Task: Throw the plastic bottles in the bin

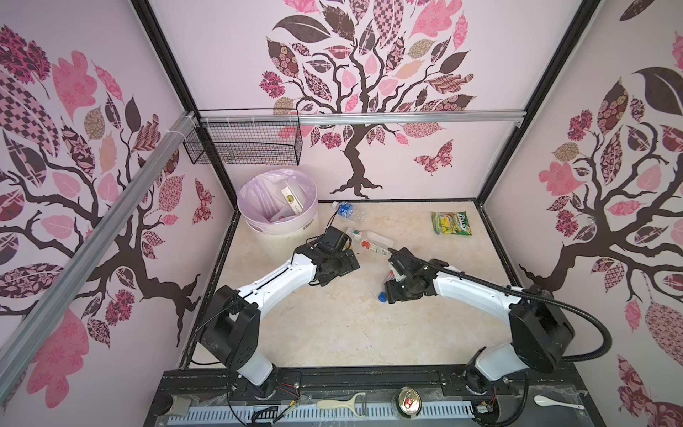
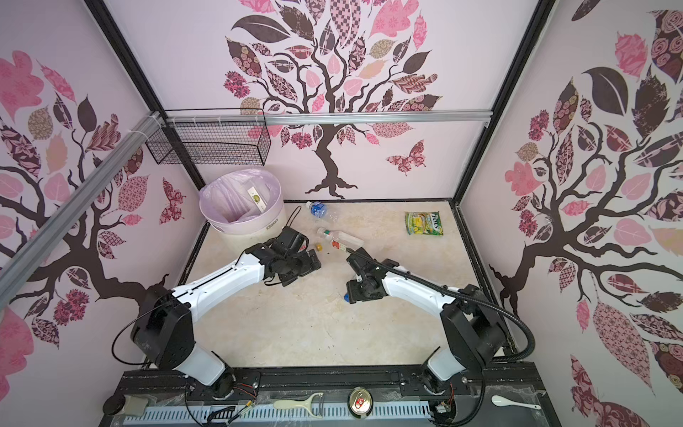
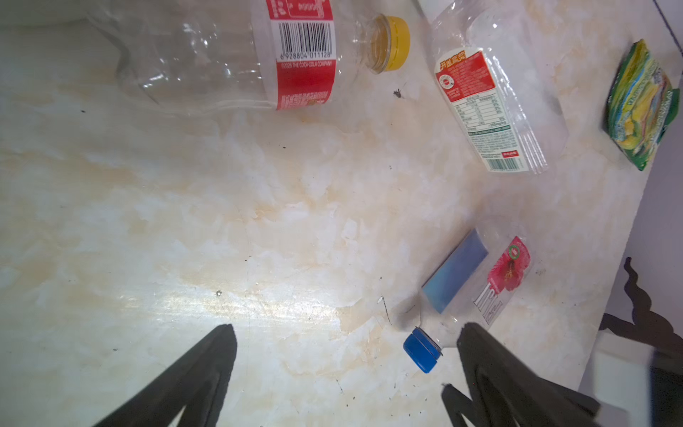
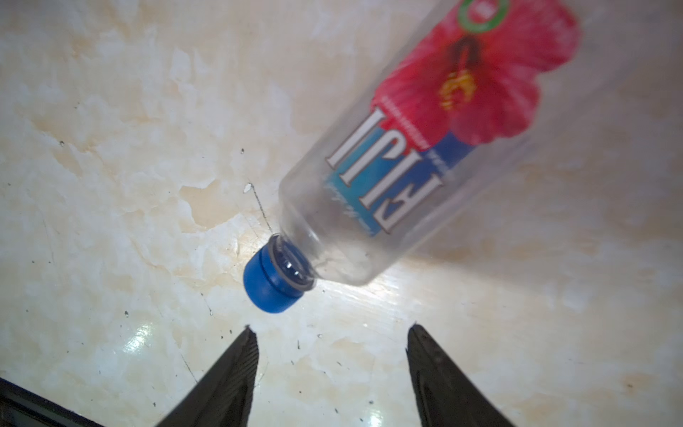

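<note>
Four bottles lay on their sides on the marbled table [image 1: 332, 332], none of them in the bin [image 1: 288, 228], which stood at the rear left corner, lined with a pale lilac bag. The one that mattered was a clear Fiji bottle [image 4: 425, 148] with a red flower label and a blue cap [image 4: 273, 284]. It lay directly under the right arm, so in both top views little more than the cap showed.

The right gripper [image 4: 332, 329] hung above the table with its jaws partly open and nothing between them. Seen from the right wrist camera, the cap pointed back toward the fingertips and sat just ahead of them, nearer one finger than the other. The bottle's long axis ran away from the jaws on a slant. To my eye, the gripper would have to move forward past the cap and turn somewhat, so that its fingers straddled the barrel crosswise.

The left gripper [image 3: 349, 327] hung closer to the bin, jaws spread wide and empty. The Fiji bottle's neck seemed near one of its fingers, though height made that hard to judge.

A cola bottle [image 3: 229, 55] with a yellow cap, a white-labelled bottle [image 1: 369, 242] and a blue-labelled bottle [image 1: 343, 209] lay farther back.
</note>
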Controlling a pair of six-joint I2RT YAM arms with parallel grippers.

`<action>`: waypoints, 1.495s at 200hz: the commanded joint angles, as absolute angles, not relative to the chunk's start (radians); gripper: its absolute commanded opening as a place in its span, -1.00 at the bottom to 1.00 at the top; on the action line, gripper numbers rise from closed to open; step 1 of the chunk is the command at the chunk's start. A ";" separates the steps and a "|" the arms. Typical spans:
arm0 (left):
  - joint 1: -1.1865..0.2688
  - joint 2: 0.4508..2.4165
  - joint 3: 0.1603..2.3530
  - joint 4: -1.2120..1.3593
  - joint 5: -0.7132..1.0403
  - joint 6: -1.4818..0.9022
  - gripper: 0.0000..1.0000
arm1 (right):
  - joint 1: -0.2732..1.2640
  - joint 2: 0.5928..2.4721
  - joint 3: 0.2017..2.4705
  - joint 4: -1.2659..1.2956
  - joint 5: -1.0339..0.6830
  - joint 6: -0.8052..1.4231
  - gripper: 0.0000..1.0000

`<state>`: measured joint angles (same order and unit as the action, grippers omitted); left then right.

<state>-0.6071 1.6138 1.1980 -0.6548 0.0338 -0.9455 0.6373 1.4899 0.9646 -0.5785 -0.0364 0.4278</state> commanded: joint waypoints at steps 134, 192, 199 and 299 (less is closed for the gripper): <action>-0.661 1.726 1.283 -0.676 0.092 -0.923 0.96 | 0.380 1.831 1.364 -0.707 -0.150 0.491 0.89; -0.657 1.698 1.232 -0.657 0.081 -0.938 0.96 | 0.380 1.818 1.284 -0.688 -0.109 0.499 0.78; -0.657 1.704 1.235 -0.652 0.083 -0.939 0.97 | 0.380 1.819 1.280 -0.686 -0.109 0.498 0.78; -0.658 1.742 1.278 -0.646 0.098 -0.935 0.97 | 0.388 1.905 1.300 -0.668 -0.179 0.494 0.65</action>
